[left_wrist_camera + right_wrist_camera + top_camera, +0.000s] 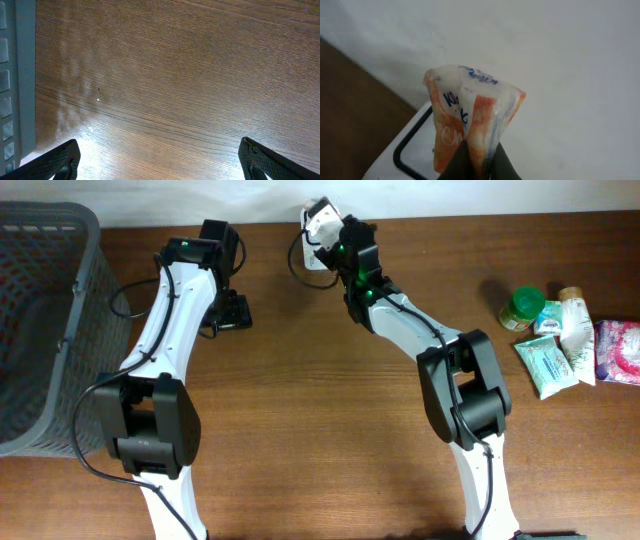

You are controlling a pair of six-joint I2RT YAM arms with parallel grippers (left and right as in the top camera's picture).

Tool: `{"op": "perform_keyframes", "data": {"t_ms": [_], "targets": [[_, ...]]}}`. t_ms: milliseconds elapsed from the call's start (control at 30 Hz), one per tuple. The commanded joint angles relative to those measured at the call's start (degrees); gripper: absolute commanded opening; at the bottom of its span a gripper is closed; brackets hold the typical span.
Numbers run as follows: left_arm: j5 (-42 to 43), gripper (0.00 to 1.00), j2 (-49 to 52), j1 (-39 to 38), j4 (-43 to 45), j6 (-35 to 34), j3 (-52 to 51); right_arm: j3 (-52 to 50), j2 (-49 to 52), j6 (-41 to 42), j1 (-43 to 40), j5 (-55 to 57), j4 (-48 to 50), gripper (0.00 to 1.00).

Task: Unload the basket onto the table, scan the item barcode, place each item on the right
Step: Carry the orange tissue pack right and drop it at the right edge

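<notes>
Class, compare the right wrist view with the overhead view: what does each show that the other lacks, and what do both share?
Right wrist only: the orange print and blue lettering on the packet pinched in the right claw, plus a white wall. Overhead only: the grey basket, the left arm and the pile of items. Both: the right claw and the wooden table.
</notes>
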Motion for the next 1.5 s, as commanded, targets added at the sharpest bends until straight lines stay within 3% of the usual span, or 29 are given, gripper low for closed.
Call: {"op": "perform_keyframes", "data": {"t_ms": [0,333,500,633,667,700,767,867,1100,1267,1300,1333,1467], "targets": [[0.24,0.99,-0.42,0.09,-0.04,-0.15,-0.31,4.07,1.07,0.59,-0.94,-2.91,-10.58,0.04],[0.24,0.99,-0.42,0.09,-0.04,-0.15,-0.31,4.07,3.02,0.66,-3.56,-2.95,-11.47,0.04],[0.24,0.99,-0.42,0.09,-0.04,-0.13,-0.31,5.97,2.99,8.26,-3.52,-1.99,-5.25,0.04],[0.24,0.99,-0.42,0.09,-0.04,-0.15,-0.31,8.28,2.97,9.31,-3.48,-1.77,-12.0,0.04],[0.24,0.99,-0.42,0.09,-0.04,-0.15,-0.31,8.28,2.4,13.97,-3.67,0.04,-12.76,0.04],[0.24,0.99,-0.42,0.09,-0.04,-0.15,-0.31,8.28,0.11,23.8,-4.83,1.44,-14.47,0.04],[0.24,0.99,-0.42,0.09,-0.04,-0.15,-0.31,8.28,-4.79,32.57,-8.5,1.49,-20.59,0.04],[0.24,0.99,-0.42,0.09,-0.04,-0.15,-0.31,8.28,-11.17,35.12,-16.55,1.44,-40.76,0.04],[0.24,0.99,-0.42,0.09,-0.04,-0.15,-0.31,7.96,-11.17,34.91,-27.54,2.99,-75.56,0.05],[0.24,0.99,-0.42,0.09,-0.04,-0.15,-0.31,6.38,-11.17,33.4,-29.81,4.66,-87.69,0.08],[0.24,0.99,-0.42,0.09,-0.04,-0.13,-0.31,6.38,-11.17,33.42,-29.81,5.14,-89.26,0.16],[0.24,0.99,-0.42,0.09,-0.04,-0.15,-0.31,6.38,-11.17,33.42,-29.81,5.14,-91.19,0.99],[0.24,0.99,-0.42,0.09,-0.04,-0.15,-0.31,6.4,-12.41,33.42,-29.81,5.33,-95.32,0.99]]}}
